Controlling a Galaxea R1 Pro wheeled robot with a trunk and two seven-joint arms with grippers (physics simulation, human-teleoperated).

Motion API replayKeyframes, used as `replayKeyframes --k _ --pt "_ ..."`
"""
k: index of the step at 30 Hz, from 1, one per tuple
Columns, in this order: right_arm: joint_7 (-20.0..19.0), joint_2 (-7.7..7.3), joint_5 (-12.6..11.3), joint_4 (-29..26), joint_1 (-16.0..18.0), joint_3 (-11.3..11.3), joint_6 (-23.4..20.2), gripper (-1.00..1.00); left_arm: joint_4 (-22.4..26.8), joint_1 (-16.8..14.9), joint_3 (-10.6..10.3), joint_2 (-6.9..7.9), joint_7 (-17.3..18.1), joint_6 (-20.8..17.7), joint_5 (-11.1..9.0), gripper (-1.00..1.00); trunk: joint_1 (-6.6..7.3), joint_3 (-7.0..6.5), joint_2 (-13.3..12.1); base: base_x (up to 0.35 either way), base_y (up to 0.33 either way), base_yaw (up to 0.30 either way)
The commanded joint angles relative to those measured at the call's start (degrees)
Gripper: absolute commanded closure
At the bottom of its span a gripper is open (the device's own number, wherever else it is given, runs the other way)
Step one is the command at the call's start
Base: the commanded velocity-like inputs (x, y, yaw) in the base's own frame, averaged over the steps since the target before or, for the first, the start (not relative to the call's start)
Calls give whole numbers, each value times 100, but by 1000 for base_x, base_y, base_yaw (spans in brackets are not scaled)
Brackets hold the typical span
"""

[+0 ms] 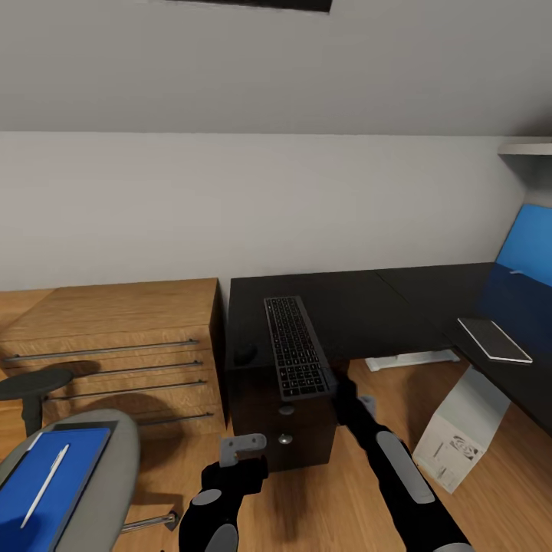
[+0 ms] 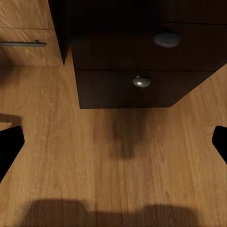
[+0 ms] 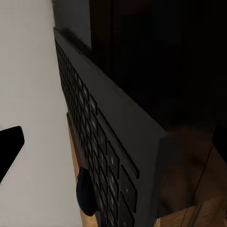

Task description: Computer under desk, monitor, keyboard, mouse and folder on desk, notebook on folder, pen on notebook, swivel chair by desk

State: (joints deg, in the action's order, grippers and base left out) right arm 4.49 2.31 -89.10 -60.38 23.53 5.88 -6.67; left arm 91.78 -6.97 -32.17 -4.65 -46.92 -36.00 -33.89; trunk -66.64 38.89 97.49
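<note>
The long black slim keyboard lies on the black L-shaped bench, long axis running straight away from the robot, near end overhanging just ahead of the right hand, whose grip I cannot tell, while the right wrist view adds the dark rounded mouse beside it.

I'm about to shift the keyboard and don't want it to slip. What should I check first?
1. Right gripper at the near end of the long black keyboard: ok.
2. Grip closed on it: cannot tell.
3. Left gripper open, away from the black desk: ok.
4. Small dark mouse on the desk beside the keyboard: ok.
5. Blue flat item and white pen off the grey swivel chair: not ok.
</note>
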Motion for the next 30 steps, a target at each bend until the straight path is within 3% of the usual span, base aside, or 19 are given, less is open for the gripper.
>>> replayKeyframes --k 1,3,11,20,24,30 --pt "35 -7 -39 -9 2 -70 -10 -100 5 -6 -8 2 -54 -12 -47 -100 0 6 3 0 0 0" --pt "31 -65 -43 -9 2 -244 -10 -100 0 -5 -9 7 -54 -12 -47 -100 0 6 3 0 0 0" --pt "27 -182 -46 -17 2 -521 -10 -100 -2 -5 -9 8 -54 -12 -47 -100 0 6 3 0 0 0" --pt "26 -215 -45 -22 2 -632 -10 -100 -2 -3 -1 8 -54 -12 -47 -100 0 6 3 0 0 0" --pt "20 -265 -41 -36 2 -699 -2 -100 -7 -5 -1 8 -54 -12 -41 -100 88 -66 -157 0 0 0" --pt "24 -333 -34 -110 2 -1008 51 -100 -12 -6 0 8 -54 -12 -39 -100 220 -174 -398 0 0 0"
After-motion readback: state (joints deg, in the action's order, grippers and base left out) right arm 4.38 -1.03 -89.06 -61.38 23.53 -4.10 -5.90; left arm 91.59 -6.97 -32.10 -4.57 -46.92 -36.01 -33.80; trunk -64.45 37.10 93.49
